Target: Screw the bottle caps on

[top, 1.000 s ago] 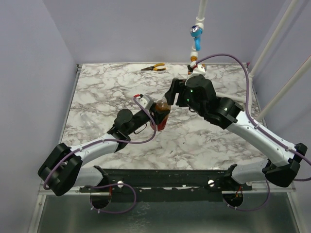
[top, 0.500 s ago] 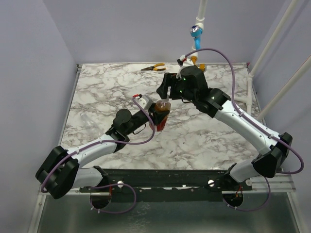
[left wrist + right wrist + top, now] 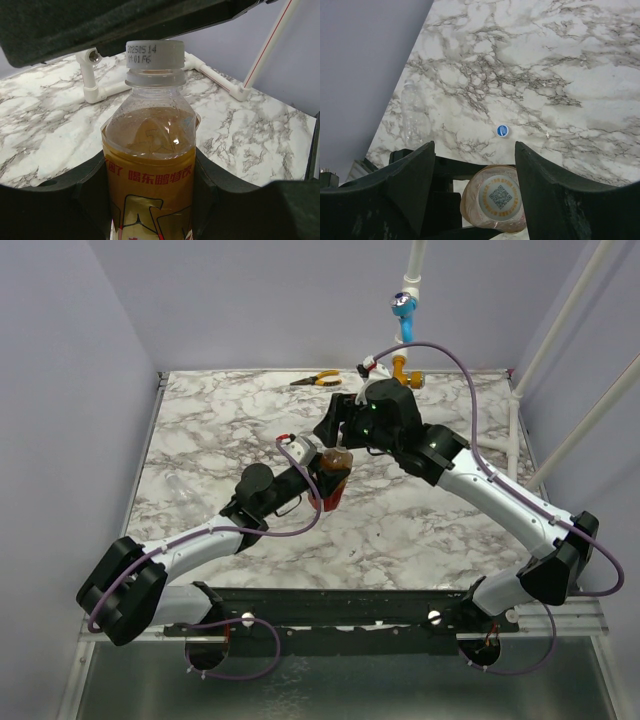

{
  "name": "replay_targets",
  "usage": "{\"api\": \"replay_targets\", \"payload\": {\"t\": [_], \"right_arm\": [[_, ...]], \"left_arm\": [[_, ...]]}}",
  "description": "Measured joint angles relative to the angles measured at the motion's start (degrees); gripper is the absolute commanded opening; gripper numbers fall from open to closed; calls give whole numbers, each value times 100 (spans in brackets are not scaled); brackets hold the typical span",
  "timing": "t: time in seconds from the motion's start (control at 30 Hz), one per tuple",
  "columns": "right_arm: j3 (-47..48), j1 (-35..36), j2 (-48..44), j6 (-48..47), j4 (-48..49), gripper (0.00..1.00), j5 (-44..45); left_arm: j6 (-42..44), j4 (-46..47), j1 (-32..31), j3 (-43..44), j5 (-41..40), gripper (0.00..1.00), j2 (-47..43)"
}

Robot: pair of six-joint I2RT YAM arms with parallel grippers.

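When set against a second earlier, finds the right gripper (image 3: pixel 338 432) swung leftward and toward the far edge, from beside the bottle (image 3: pixel 334 482) to directly above it; finds the left gripper (image 3: pixel 326 478) unmoved, clenched round the bottle's labelled middle over the centre of the marble table (image 3: pixel 200 430). Shows clear smooth plastic, amber liquid inside, a gold-and-red label with printed characters, a narrow neck ring and a pale ridged cap (image 3: pixel 154 54) stamped with a date on its side and a square code on its flat round top. Keeps the long axis near vertical, cap end up toward the right gripper, base toward the tabletop. Has the right fingers (image 3: pixel 405 185) spread wide, released, straddling the capped neck without touching it. Leaves a tiny blue cap (image 3: pixel 502 130) flat on the veined stone beyond the bottle, apart from it, and an empty clear bottle (image 3: pixel 412 112) lying on its side near the left edge. Also takes in orange-handled pliers (image 3: pixel 315 379) at the far edge and a light-blue valve handle (image 3: pixel 403 306) on a white pipe (image 3: pixel 415 260)
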Motion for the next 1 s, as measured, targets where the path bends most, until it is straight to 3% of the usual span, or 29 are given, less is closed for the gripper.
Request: {"api": "replay_targets", "payload": {"t": [1.0], "right_arm": [[0,107,-4,15,-179,68,321]], "left_arm": [[-4,122,4,90,46,23,205]]}}
